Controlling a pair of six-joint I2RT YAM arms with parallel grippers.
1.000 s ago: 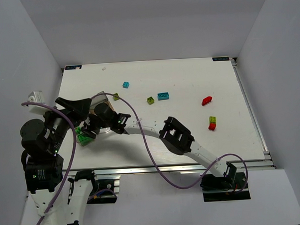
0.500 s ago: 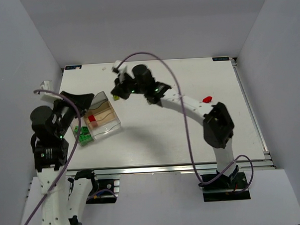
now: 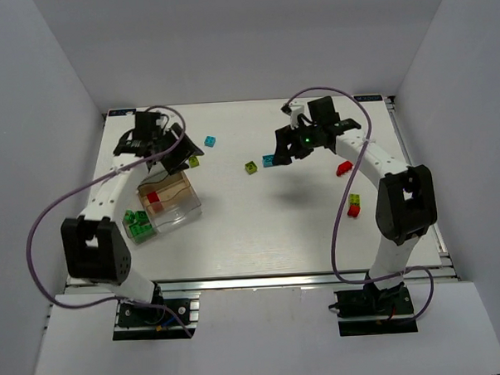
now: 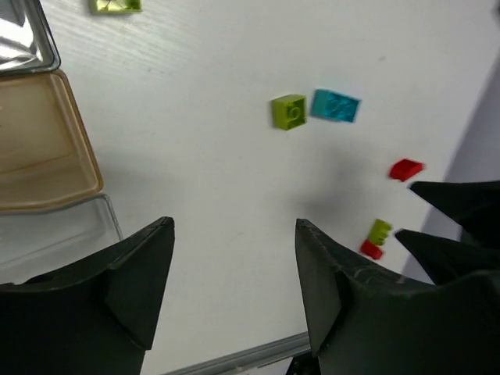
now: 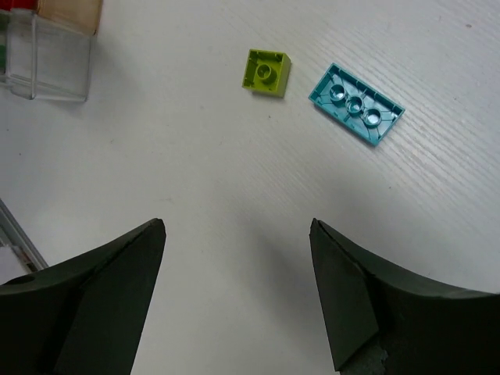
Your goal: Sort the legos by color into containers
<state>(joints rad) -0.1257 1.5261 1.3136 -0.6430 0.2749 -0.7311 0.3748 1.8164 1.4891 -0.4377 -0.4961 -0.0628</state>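
The clear divided tray (image 3: 178,209) sits at the left with a red brick (image 3: 153,196) inside; dark and lime green bricks (image 3: 137,224) lie at its left end. My left gripper (image 3: 179,154) is open and empty, just behind the tray, near a lime brick (image 3: 194,162). My right gripper (image 3: 283,149) is open and empty above a cyan brick (image 3: 270,161) and a lime brick (image 3: 251,167). The right wrist view shows the gripper (image 5: 237,223), the cyan brick (image 5: 357,105) and the lime brick (image 5: 266,72). The left wrist view shows the gripper (image 4: 234,224) and the tray (image 4: 39,148).
A small cyan brick (image 3: 210,141) lies at the back. A red brick (image 3: 344,168) and a red-and-lime stack (image 3: 354,204) lie at the right; both show in the left wrist view, the red brick (image 4: 406,169) and the stack (image 4: 376,238).
My left arm has reached out from the left edge to behind the tray. My right arm has swung right from the tray area to over the cyan and lime bricks.
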